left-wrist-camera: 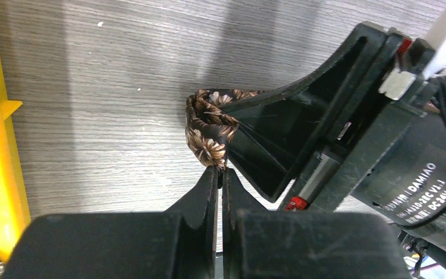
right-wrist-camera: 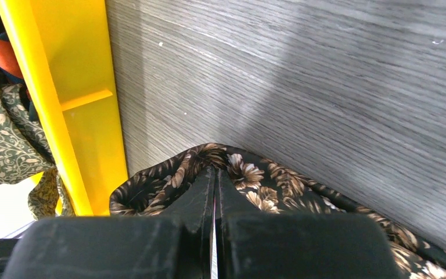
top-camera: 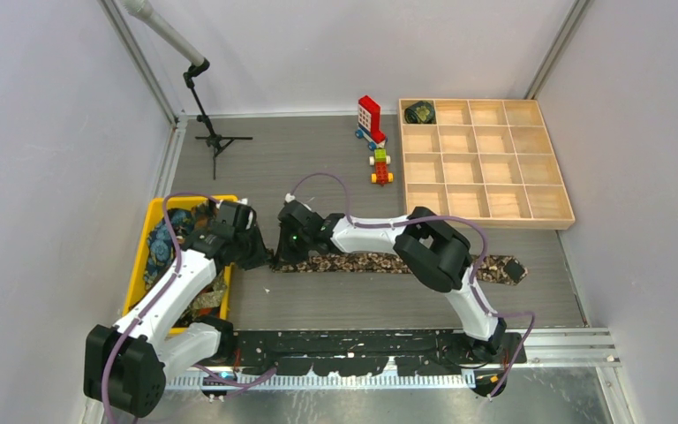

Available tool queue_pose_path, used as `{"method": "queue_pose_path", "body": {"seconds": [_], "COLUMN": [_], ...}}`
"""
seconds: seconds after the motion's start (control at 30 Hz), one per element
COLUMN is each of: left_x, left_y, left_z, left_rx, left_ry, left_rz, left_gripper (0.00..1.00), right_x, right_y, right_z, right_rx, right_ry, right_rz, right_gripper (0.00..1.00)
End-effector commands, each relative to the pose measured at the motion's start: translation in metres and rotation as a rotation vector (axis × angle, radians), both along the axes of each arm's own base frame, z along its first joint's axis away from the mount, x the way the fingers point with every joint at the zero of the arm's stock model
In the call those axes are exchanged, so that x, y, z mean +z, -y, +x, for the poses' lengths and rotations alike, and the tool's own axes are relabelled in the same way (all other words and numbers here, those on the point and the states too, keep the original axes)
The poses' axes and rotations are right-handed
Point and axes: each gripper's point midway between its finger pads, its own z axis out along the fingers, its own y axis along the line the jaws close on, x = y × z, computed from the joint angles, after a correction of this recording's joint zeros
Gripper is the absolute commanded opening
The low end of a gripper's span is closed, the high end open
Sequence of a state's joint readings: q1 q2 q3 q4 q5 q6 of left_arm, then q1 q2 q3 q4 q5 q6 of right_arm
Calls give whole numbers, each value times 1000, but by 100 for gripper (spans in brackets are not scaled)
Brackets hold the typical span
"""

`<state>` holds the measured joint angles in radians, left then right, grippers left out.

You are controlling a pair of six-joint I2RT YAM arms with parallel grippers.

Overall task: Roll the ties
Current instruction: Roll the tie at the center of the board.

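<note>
On the grey table [top-camera: 318, 168], a wooden compartment tray [top-camera: 485, 221] held one rolled tie [top-camera: 420, 112] in its far-left corner cell. A yellow bin [top-camera: 141, 256] held loose ties [top-camera: 161, 240]. A brown floral tie [top-camera: 362, 262] lay flat. The right gripper [right-wrist-camera: 215, 174] pinched its folded left end, and the left gripper [left-wrist-camera: 219, 174] was closed, tips touching that fold.

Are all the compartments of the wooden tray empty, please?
No, the far-left corner compartment of the wooden tray holds one small dark rolled tie in the top view.
</note>
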<state>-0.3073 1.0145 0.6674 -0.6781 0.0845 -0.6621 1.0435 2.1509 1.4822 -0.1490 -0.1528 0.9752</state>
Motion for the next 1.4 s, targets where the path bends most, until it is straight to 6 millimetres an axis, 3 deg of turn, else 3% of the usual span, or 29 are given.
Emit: {"method": "queue_pose_path", "body": {"seconds": [0.0,0.17,0.5,0.63,0.77,1.2,1.37], "left_x": [14,14,0,-8,-15,-30,-37], "left_y": [8,15,26,30,36,55,55], "left_z": [13,12,10,9,10,11,8], "left_rx": [-33,-62,-113,-137,-156,-220,-227], "left_ry": [66,78,46,19,5,-57,-74], "left_rz": [-38,-69,-112,-124,-143,-170,-164], "left_gripper": [0,0,0,0,0,0,14], "right_x": [17,23,86,94,90,81,84], "right_y": [-14,3,65,92,110,102,84], "right_z": [3,4,21,24,22,21,23], "right_rx": [21,24,14,-23,-50,-64,-46], "right_ry": [19,26,79,90,85,44,37], "right_rz": [65,62,64,47,30,63,84], "right_gripper": [1,1,2,2,2,4,5]}}
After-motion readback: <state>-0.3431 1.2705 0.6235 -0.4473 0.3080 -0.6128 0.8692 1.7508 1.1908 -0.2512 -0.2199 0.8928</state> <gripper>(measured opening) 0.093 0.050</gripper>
